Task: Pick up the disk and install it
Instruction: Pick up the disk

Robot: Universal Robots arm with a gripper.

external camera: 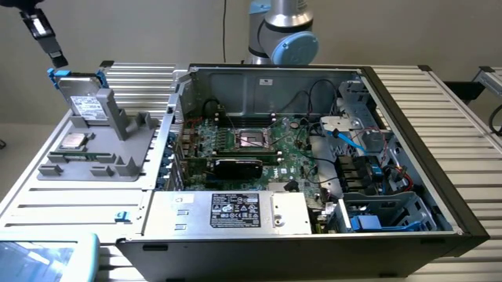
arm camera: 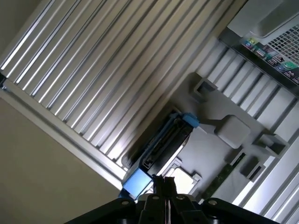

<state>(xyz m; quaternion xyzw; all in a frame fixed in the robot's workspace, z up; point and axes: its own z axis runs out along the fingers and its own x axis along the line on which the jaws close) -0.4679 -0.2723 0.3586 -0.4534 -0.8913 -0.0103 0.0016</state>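
The gripper, its fingers pressed together on nothing, hangs over the grey holder tray, its arm cut off by the frame; the disk stands on edge in that tray, its label print unreadable

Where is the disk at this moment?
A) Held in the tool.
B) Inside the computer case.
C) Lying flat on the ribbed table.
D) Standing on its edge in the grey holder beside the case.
D: the disk stands on edge in the grey holder, outside the computer case, with the shut tool just above it, holding nothing.
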